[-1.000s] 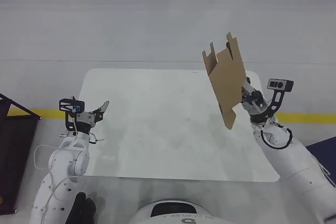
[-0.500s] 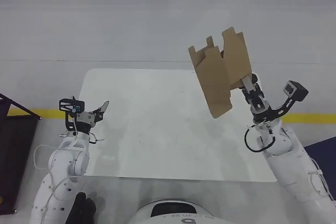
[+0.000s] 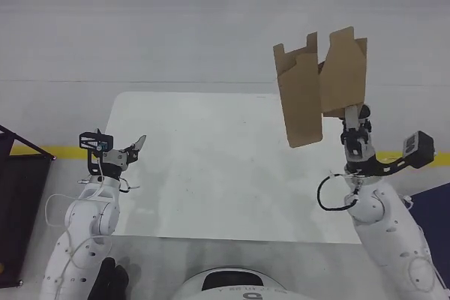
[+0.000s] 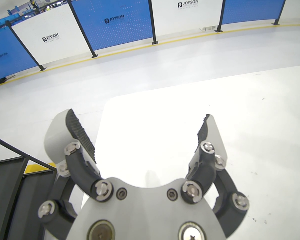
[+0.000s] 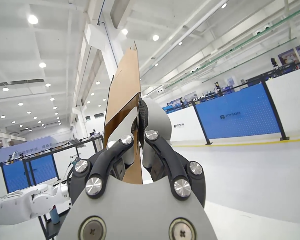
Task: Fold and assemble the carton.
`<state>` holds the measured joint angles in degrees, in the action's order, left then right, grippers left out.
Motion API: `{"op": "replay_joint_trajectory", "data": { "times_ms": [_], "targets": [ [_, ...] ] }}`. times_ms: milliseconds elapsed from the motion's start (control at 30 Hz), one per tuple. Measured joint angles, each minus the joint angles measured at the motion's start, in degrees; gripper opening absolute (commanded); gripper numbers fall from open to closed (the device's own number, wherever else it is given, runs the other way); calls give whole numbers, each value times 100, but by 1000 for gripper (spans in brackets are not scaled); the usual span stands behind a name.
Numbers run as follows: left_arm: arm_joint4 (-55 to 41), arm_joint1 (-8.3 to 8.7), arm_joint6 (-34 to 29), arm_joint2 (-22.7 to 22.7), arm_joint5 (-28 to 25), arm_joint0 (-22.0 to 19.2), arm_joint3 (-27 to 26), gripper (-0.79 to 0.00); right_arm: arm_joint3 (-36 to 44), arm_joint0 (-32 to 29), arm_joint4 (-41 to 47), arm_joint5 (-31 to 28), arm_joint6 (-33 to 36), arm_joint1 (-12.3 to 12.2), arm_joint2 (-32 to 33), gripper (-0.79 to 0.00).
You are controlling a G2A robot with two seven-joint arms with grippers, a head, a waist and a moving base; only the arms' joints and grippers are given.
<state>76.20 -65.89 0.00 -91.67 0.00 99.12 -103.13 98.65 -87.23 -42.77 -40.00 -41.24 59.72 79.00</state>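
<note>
Top view: right gripper clamps brown cardboard carton above white table, far-right corner — left gripper, spread apart, at its left edge.

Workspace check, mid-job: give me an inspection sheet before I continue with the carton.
Surface: white table with rounded corners.
Job's things: brown carton, unassembled, held aloft near the table's far right corner.
Clutter: nothing seen.
Grippers: left gripper open, holding nothing, at the table's left edge; right gripper shut on the carton's lower edge.
Cables: black cable looped at the right wrist; thin white cable along the left arm.
Surroundings: black rack on the left arm's side, yellow floor line, fence panels.
</note>
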Motion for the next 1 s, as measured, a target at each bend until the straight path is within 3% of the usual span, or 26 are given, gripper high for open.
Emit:
{"op": "replay_joint_trajectory", "data": {
  "times_ms": [100, 167, 267, 333, 400, 600, 1000],
  "targets": [
    [0, 0, 0, 0, 0, 0, 0, 0, 53, -72, -25, -164, -162, 26, -17, -785],
    [0, 0, 0, 0, 0, 0, 0, 0, -26, -58, 382, -680, 47, 25, -182, -785],
    [0, 0, 0, 0, 0, 0, 0, 0, -188, 174, 1930, -1712, 945, -20, -774, -785],
    [0, 0, 0, 0, 0, 0, 0, 0, -141, 185, 2909, -1836, 1347, -24, -1039, -785],
    [0, 0, 0, 0, 0, 0, 0, 0, -136, 171, 3277, -1804, 1165, -24, -832, -785],
    [0, 0, 0, 0, 0, 0, 0, 0, -138, 171, 2117, -1799, 923, -23, -748, -785],
    [0, 0, 0, 0, 0, 0, 0, 0, -138, 171, 2101, -1800, 925, -23, -748, -785]
  ]
}}
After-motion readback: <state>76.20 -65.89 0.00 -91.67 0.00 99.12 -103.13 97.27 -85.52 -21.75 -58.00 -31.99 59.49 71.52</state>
